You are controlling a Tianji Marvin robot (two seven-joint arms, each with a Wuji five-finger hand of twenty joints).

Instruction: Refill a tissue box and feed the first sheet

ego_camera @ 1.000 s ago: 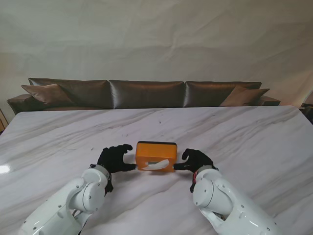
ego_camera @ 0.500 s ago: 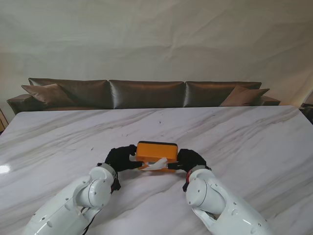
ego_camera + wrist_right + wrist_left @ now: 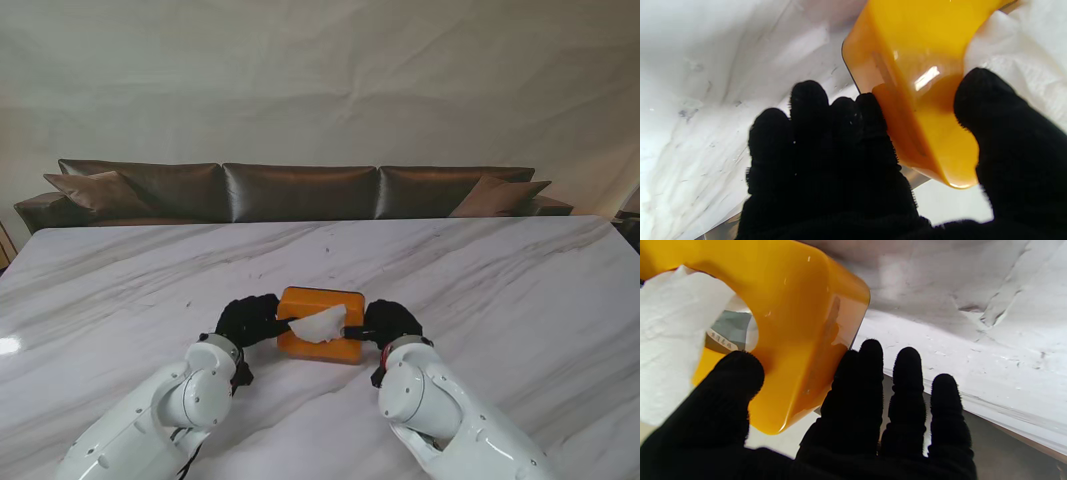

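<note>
- The left hand point(image 3: 248, 320), black-gloved, is clasped on the left end of the glossy orange plastic tissue box point(image 3: 322, 323): in its wrist view the thumb point(image 3: 730, 386) presses the slotted face beside the opening while the other fingers point(image 3: 857, 386) lie along the box's side wall.
- The right hand point(image 3: 391, 322), gloved the same, is clasped on the opposite end; its wrist view shows the thumb point(image 3: 993, 110) on the slotted face and the fingers point(image 3: 840, 116) wrapped against the side.
- With a hand on each end, the box looks pinched between them, probably so it stays steady and square while it is tipped or lifted; whether its base is fully off the counter I cannot tell.
- A crumpled white tissue sheet point(image 3: 319, 325) stands out through the oval slot, so the first sheet appears to be fed; through the opening the left wrist view shows a grey printed pack wrapper point(image 3: 727, 333) inside, which suggests the refill is in place.
- The box sits near the middle of the white marble counter point(image 3: 520, 290), closer to the edge nearest me than to the far edge.
- Beyond the counter's far edge runs a long dark brown leather sofa point(image 3: 300, 190).
</note>
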